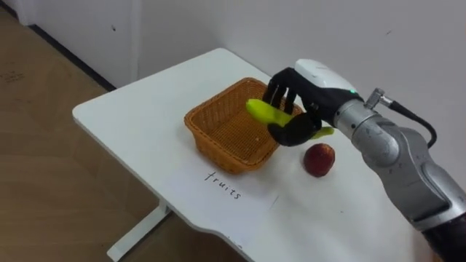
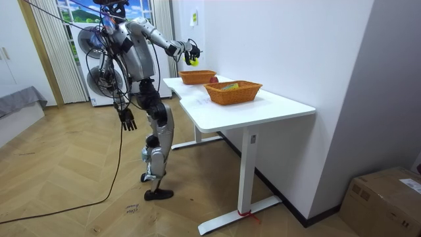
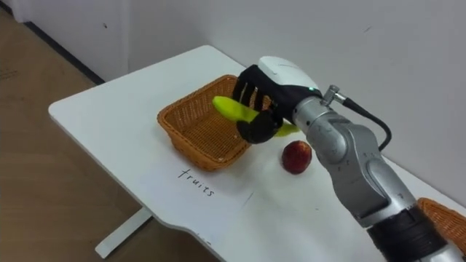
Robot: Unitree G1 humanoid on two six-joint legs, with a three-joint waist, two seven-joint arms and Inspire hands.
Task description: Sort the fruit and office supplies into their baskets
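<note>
The white table [image 2: 263, 108] stands against the wall. The robot stands upright at its far end in the room view, with the right arm stretched out over the tabletop.

Two wicker baskets sit on the table. The nearer basket [image 2: 231, 97] in the room view holds items too small to identify. The far basket [image 1: 211, 142] lies in front of the robot in the eye views, next to a handwritten label [image 1: 223, 185] on the tabletop.

Right hand [image 1: 302, 98] – raised above the far basket's right-hand rim, with the fingers curled over and the thumb closed beneath a long yellow-green fruit [image 1: 263, 113]. The fruit is clear of the basket, and one end projects to the left over the basket's interior.

Left hand [image 2: 127, 118] – hangs beside the hip, well apart from the table, with the fingers relaxed and pointing down.

A red apple [image 1: 319, 159] rests on the tabletop below the right wrist, near the far basket's right corner but not touching it.
</note>
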